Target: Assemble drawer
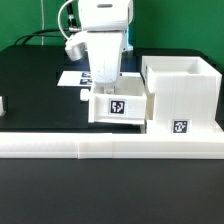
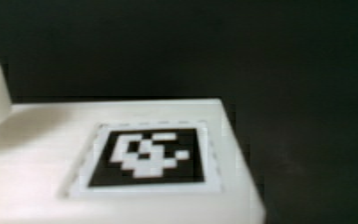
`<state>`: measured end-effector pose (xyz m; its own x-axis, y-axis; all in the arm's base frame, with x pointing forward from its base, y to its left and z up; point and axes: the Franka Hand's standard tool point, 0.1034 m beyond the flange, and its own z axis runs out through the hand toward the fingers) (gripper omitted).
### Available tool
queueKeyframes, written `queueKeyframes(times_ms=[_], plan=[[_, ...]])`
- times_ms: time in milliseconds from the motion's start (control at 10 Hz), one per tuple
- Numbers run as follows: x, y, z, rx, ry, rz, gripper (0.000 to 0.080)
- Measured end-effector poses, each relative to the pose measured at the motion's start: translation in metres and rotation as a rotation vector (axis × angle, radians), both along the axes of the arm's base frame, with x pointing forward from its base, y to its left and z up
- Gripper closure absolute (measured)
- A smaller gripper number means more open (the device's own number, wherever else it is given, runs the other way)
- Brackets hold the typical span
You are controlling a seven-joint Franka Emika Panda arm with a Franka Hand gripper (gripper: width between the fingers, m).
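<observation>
White plastic tray sits a little behind the border wall, just beside the boxy housing, with the gripper down on it, finger spread hidden

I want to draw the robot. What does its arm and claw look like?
The arm is white and chunky, with a boxy white wrist block and dark cables looping behind it. The claw hangs beneath, white too. No stickers or markings show on it.
</observation>
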<state>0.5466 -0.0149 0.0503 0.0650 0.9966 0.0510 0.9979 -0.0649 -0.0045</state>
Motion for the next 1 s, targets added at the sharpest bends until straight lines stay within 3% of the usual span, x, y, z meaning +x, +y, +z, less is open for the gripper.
queueKeyframes(times_ms=[500,1000], plan=[[0.0014,0.0006,0.0069,-0.005,0.013,-0.018,0.0757],[-0.0003,-0.0001,0.0044,-0.004,0.017,-0.014,0.0757]])
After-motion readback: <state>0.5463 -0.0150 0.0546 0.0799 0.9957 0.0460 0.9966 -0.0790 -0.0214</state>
